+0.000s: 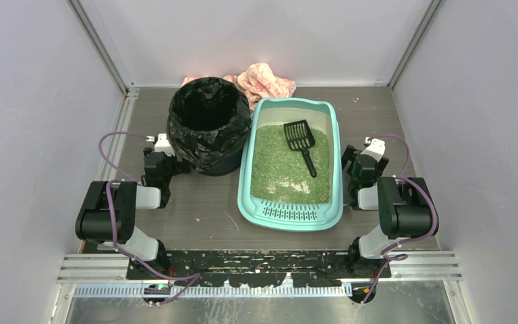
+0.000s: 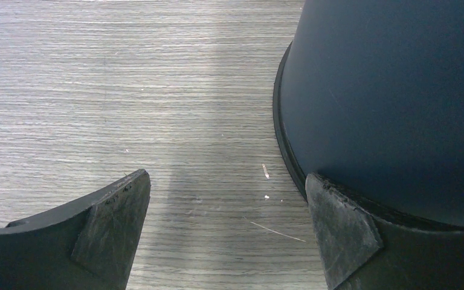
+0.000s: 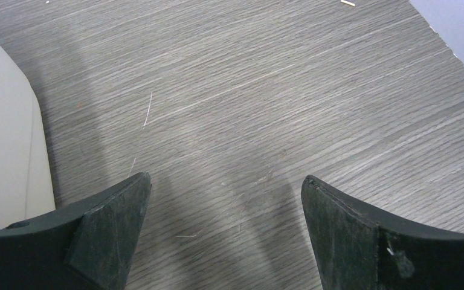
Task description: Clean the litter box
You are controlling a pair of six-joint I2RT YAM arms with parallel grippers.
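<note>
- Right claw [image 3: 225, 205]: the jaws stand wide and hold nothing. It points mostly forward, low over bare table [image 3: 314, 103].
- Left claw [image 2: 226, 205]: the jaws also stand wide and hold nothing, over bare table.
- The litter box [image 1: 245, 177] lies directly to the left of the right claw, just beside it. A pale wall at the left edge of the right wrist view is probably its outer side.
- Long axis of the litter box: it runs from the arm bases away toward the back wall, parallel to the right arm's reach. The slotted lip [image 1: 290, 212] is at the near end.
- A black scoop [image 1: 301, 140] rests on the green litter in the far half of the box. Its head lies farther away, and its handle points back and toward the right claw.
- The right arm is the nearer one. From the left claw, the box lies to the right, behind the black-lined bin [image 1: 209, 128], which stands close against the right finger of that claw.
- Judgement: the coming move turns on a leftward reach by the right claw over the box rim to the scoop handle.
- Surface: grey wood-grain table with scattered litter specks.
- Room: pale enclosure walls on three sides, with a pink cloth [image 1: 264, 81] at the far edge, beyond both claws.
</note>
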